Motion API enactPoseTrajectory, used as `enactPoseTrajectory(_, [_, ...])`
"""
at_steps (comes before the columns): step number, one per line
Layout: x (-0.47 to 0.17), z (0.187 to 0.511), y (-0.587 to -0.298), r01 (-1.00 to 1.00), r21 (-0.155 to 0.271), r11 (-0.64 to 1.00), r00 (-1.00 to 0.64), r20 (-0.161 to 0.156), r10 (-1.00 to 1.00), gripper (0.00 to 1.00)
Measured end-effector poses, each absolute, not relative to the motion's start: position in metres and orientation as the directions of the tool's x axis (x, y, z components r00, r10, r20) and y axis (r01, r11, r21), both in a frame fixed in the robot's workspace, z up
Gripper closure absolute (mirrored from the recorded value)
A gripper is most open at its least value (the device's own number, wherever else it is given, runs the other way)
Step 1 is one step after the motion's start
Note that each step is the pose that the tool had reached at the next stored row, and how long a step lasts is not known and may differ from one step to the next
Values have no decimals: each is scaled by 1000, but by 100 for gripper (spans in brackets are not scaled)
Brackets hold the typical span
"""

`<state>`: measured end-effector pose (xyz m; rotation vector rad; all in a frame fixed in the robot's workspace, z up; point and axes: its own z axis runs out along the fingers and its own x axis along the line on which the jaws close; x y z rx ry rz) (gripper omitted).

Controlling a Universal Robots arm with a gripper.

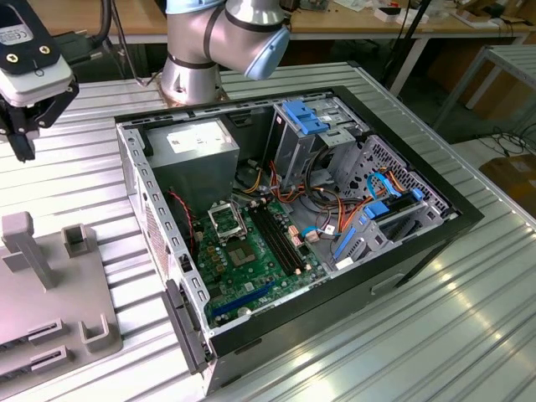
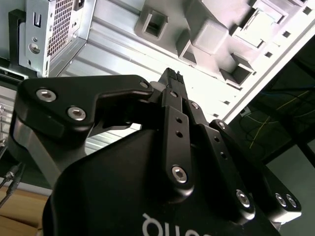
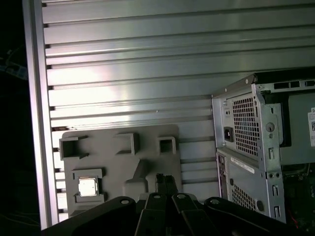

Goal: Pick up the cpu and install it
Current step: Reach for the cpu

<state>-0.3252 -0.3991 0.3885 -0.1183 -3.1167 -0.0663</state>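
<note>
Jaws are hanging pressed together and gripping nothing, above the table (image 1: 419, 335) at the exterior view's left, over the grey tray (image 1: 50, 310). In the first wrist view the cpu (image 3: 87, 187) is lying flat, silvery face up, in a square pocket of that tray, well apart from the jaws. The computer case (image 1: 469, 213) is lying open beside the tray (motherboard (image 1: 251, 268) facing up, black socket (image 1: 224, 220) showing). A white label (image 1: 197, 138) is sitting on the power supply; I cannot read its writing.
</note>
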Motion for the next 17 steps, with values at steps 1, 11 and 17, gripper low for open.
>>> enactPoseTrajectory(1, [-326, 389, -399, 76, 42, 996, -997, 23, 75, 89])
enactPoseTrajectory(11, [-341, 388, -399, 76, 42, 996, -997, 23, 75, 89])
enactPoseTrajectory(17, [-352, 388, -399, 76, 42, 996, -997, 24, 75, 89])
